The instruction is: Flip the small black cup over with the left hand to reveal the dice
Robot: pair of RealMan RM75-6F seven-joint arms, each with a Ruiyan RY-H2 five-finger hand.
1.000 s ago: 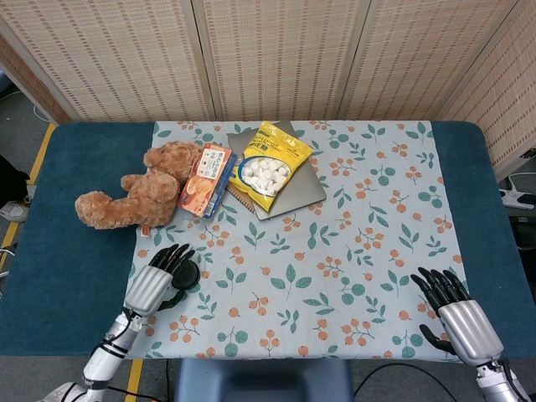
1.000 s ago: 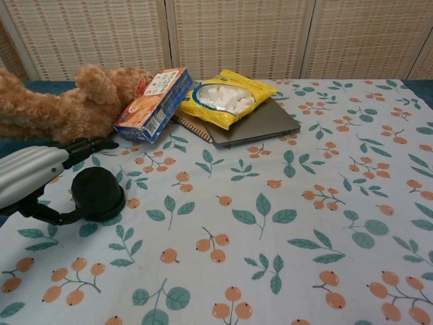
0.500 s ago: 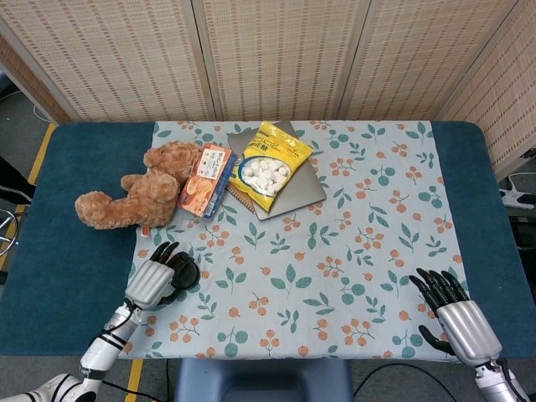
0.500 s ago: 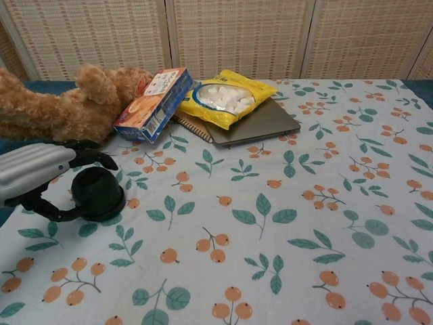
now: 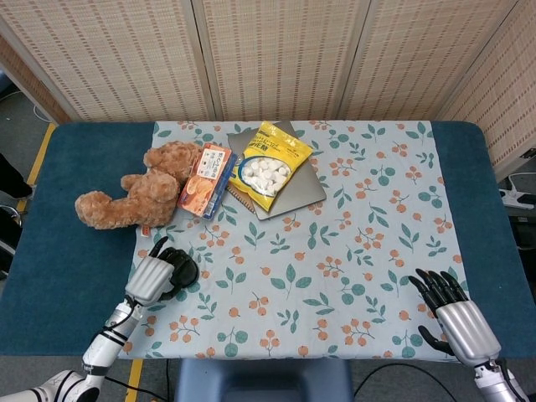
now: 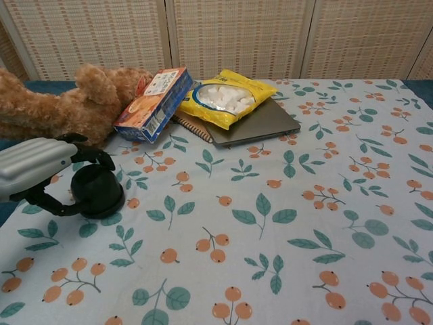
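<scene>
Closing in since earlier, left hand point(image 6: 34, 166) curls around the upside-down black cup point(image 6: 98, 191), gripping it.

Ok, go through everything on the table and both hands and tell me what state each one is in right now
small black cup: mouth down on the cloth, not flipped
left hand: fingers curled around the cup
right hand: fingers spread, holding nothing
teddy bear: lying on its side
orange box: leaning against the bear
yellow snack bag: lying on the laptop
laptop: closed
dice: hidden
</scene>
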